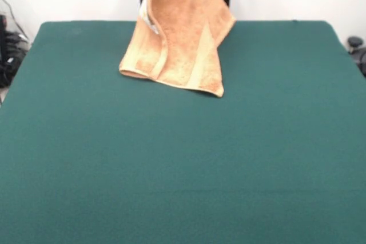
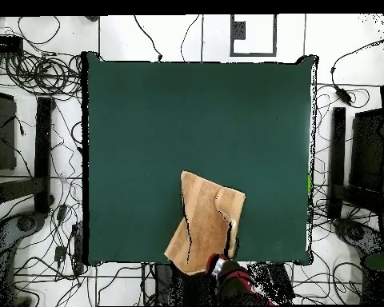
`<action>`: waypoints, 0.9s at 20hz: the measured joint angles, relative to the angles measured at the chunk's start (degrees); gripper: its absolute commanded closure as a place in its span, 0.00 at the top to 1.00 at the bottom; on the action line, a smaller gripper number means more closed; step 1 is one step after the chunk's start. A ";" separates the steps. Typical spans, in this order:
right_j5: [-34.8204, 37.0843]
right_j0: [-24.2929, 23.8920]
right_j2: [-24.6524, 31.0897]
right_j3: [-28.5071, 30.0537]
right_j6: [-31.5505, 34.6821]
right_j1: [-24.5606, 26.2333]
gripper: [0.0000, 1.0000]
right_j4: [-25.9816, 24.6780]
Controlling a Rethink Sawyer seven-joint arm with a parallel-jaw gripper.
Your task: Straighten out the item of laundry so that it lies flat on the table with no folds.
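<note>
- The item of laundry, an orange-tan terry towel, hangs lifted above the far part of the table, its top running out of the front view at the upper edge.
- The towel droops in loose vertical folds; a flat woven band runs along its lower hem, and a second pale band shows as a diagonal strip on the front face.
- A glimpse of white, apparently the label, shows at the towel's upper left side in the front view.
- The lower corners of the towel sit low over the table's green cloth near its far edge; whether they touch the cloth cannot be told.
- In the overhead view the towel lies over the table's edge nearest the robot's base, slightly toward the middle of that edge, with dark crease lines running down it.
- The gripper shows in the overhead view as a red-and-black form at the towel's corner beside the table's base-side edge.
- The gripper is above the upper edge of the front view, out of sight, and the state of its jaws cannot be told from either view.
- Cables lie on the floor around the table.
</note>
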 measured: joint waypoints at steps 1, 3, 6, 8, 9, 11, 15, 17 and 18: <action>-0.01 -0.90 0.51 0.00 0.00 -0.01 0.00 0.00; 0.00 -3.58 2.22 0.07 0.00 -0.06 0.00 -0.01; -0.01 -6.78 4.91 0.53 0.00 -0.22 0.00 0.20; -0.01 -10.78 8.72 1.45 0.00 -0.29 0.00 0.76; -0.02 -12.71 10.60 1.94 0.00 -0.24 0.00 0.93; 0.00 -15.08 12.89 2.57 0.00 -0.07 0.00 0.98; -0.23 -22.37 19.81 4.39 0.00 1.44 0.00 0.85; -1.02 -26.26 23.14 4.95 0.00 3.36 0.00 -0.27; -1.36 -27.35 24.05 5.04 0.00 4.03 0.00 -0.76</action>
